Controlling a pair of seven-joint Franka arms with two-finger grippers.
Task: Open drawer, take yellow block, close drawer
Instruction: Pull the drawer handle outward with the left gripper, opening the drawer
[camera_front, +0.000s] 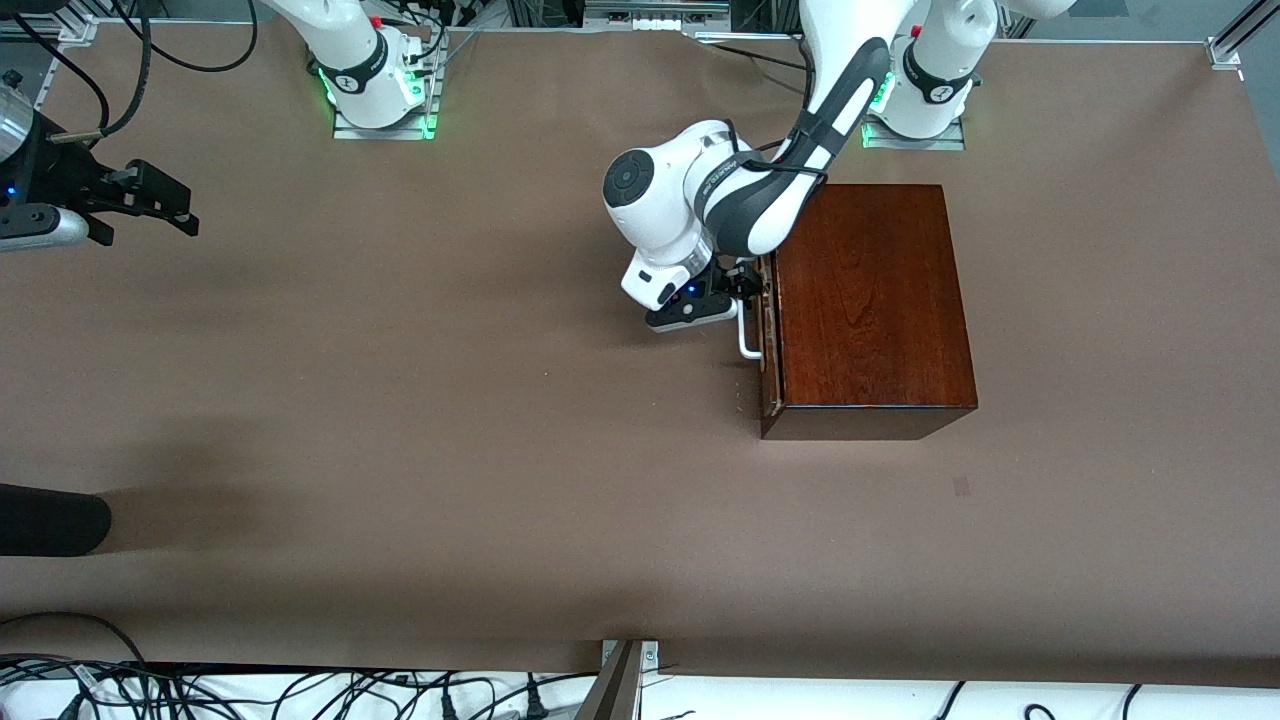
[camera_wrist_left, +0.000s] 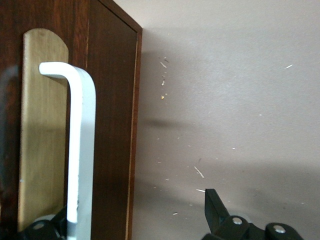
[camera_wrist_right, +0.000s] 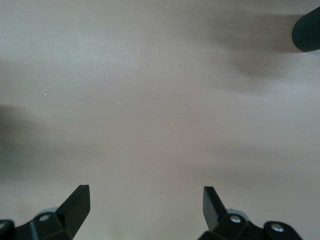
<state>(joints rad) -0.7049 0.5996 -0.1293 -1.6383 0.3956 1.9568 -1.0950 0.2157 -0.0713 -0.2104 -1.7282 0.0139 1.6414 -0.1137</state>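
The dark reddish-brown wooden box (camera_front: 870, 300) stands toward the left arm's end of the table. Its drawer (camera_front: 768, 345) is shut, with the front panel flush and the white bar handle (camera_front: 747, 338) sticking out. My left gripper (camera_front: 745, 288) is at the drawer front, open. In the left wrist view the handle (camera_wrist_left: 81, 145) lies between the fingers of the left gripper (camera_wrist_left: 135, 205), close against one finger, while the other finger (camera_wrist_left: 214, 207) is well clear of it. The yellow block is hidden. My right gripper (camera_front: 165, 205) waits open and empty over the table at the right arm's end, and also shows in the right wrist view (camera_wrist_right: 145, 192).
A black rounded object (camera_front: 50, 520) pokes in at the right arm's end of the table, nearer the front camera; it also shows in the right wrist view (camera_wrist_right: 307, 30). Cables (camera_front: 300, 690) lie along the front edge. The brown tabletop (camera_front: 450, 400) is bare in front of the drawer.
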